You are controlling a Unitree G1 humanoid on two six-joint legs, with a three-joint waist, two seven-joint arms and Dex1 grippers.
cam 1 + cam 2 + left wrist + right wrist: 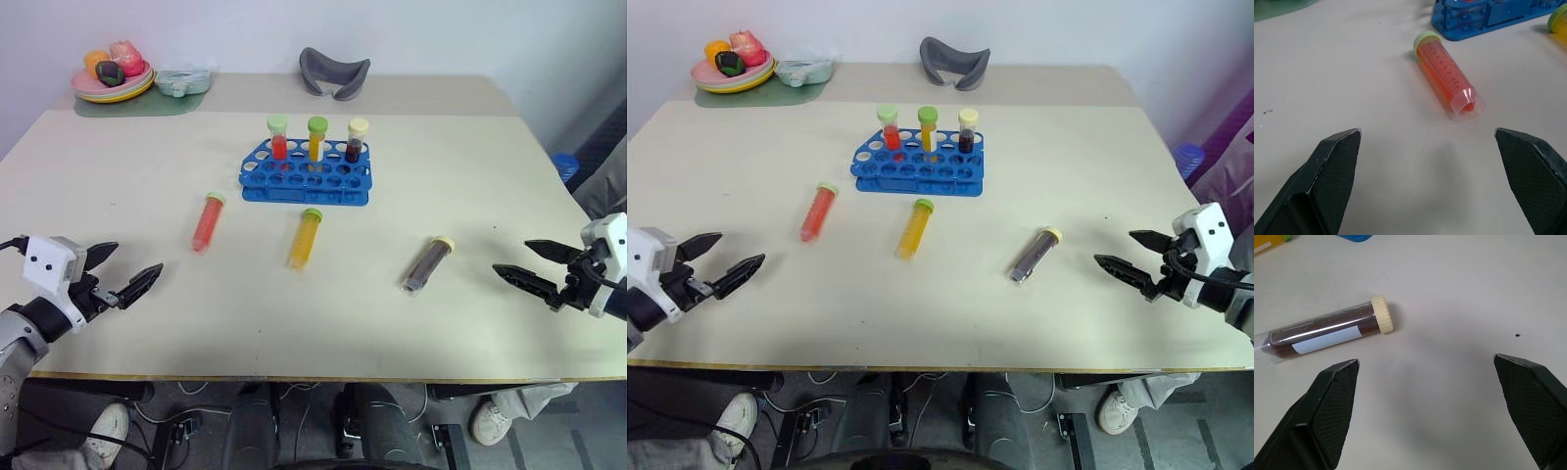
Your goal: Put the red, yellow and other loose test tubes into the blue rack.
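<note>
The blue rack [306,179] stands mid-table with three capped tubes upright in its back row: red, yellow and dark. Three loose tubes lie flat in front of it: a red tube [208,221] with a green cap, a yellow tube [305,237] with a green cap, and a dark brown tube [427,263] with a cream cap. My left gripper [125,269] hovers open near the table's front left, some way short of the red tube [1448,77]. My right gripper [524,262] is open at the front right, with the dark tube [1327,333] a little ahead of it.
At the back left a plate of toy fruit [113,73] sits on a green mat beside a small pale dish [182,81]. A grey curved object [333,71] lies at the back centre. The table's front edge [313,377] runs just below both grippers.
</note>
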